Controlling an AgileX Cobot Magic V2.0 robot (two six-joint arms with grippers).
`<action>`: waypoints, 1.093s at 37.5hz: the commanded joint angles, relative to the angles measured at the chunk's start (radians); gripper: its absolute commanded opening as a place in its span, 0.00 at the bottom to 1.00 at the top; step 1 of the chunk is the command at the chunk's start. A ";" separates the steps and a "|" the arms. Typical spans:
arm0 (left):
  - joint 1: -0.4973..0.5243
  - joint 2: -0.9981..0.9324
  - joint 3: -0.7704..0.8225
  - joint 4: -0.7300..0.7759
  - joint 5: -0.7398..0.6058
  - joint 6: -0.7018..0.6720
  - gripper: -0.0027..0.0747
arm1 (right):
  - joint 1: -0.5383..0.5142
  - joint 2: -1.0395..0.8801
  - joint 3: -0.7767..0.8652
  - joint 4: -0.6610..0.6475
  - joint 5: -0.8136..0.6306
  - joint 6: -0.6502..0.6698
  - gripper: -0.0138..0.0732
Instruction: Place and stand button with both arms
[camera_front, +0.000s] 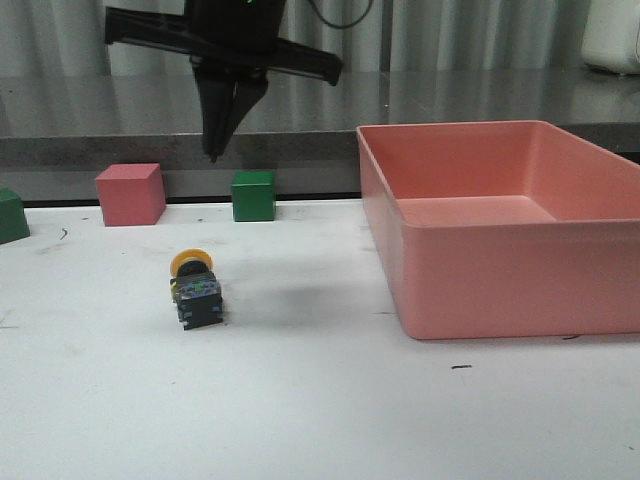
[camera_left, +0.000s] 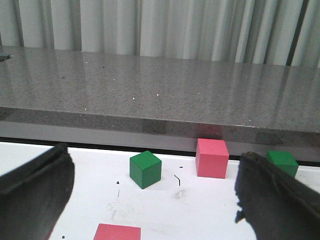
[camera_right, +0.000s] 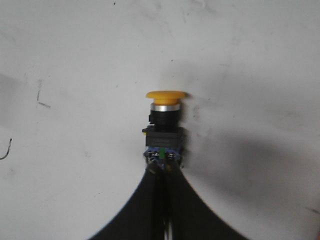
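Observation:
The button (camera_front: 195, 290) lies on its side on the white table, yellow cap pointing toward the back, bluish base toward the front. In the right wrist view the button (camera_right: 164, 127) shows just beyond my right gripper's tips. My right gripper (camera_front: 213, 150) hangs well above the button, pointing down, fingers pressed together and empty; it also shows in the right wrist view (camera_right: 162, 170). My left gripper (camera_left: 152, 220) is open and empty, its fingers (camera_left: 35, 192) wide apart; it does not show in the front view. The button is mostly hidden by a finger in the left wrist view.
A large pink bin (camera_front: 480, 290) stands at the right. A pink cube (camera_front: 130, 194) and a green cube (camera_front: 253, 195) sit at the table's back edge, another green cube (camera_front: 10, 215) at far left. The left wrist view shows a green cube (camera_left: 145, 169), pink cubes (camera_left: 212, 158) and a grey ledge (camera_left: 160, 95).

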 joint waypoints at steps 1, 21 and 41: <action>0.001 0.014 -0.037 -0.007 -0.086 -0.001 0.83 | -0.052 -0.112 -0.031 -0.003 0.098 -0.053 0.08; 0.001 0.014 -0.037 -0.007 -0.086 -0.001 0.83 | -0.450 -0.493 0.329 -0.097 0.090 -0.209 0.08; 0.001 0.014 -0.037 -0.007 -0.086 -0.001 0.83 | -0.555 -1.177 1.235 -0.157 -0.404 -0.209 0.08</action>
